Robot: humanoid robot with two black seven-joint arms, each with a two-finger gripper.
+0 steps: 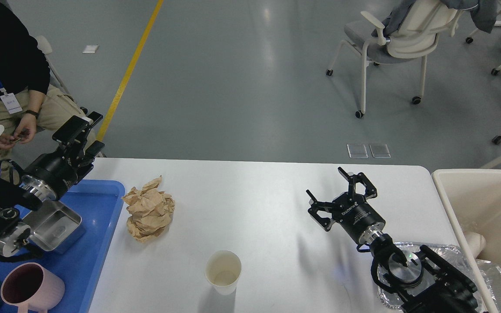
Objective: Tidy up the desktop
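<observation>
head view, left to right. the seated person (pixel 7 78) at upper left is cut off at the frame edge, head out of view. the pink mug (pixel 31 287) at lower left is cropped at the bottom; it stands on the blue tray (pixel 98 243), which lies over the left end of the white surface (pixel 255 217) and runs out of frame. a metal rectangular container (pixel 57 226) on the tray is partly covered by the left arm. the left end effector (pixel 83 132) is raised above the far left corner of the surface, over the tray's far edge; its fingers stand apart, with nothing between them. a crumpled brown paper ball (pixel 149 214) rests on the surface just beside the tray. a white paper cup (pixel 223 271) stands upright near the front edge, its inside hard to read. the right end effector (pixel 342 191) hovers over the right part of the surface, fingers spread wide and holding nothing. crumpled foil or clear wrap (pixel 494 274) is largely hidden under the right arm. the beige bin (pixel 446 195) at far right is cropped; a pale object (pixel 474 241) inside cannot be identified.
</observation>
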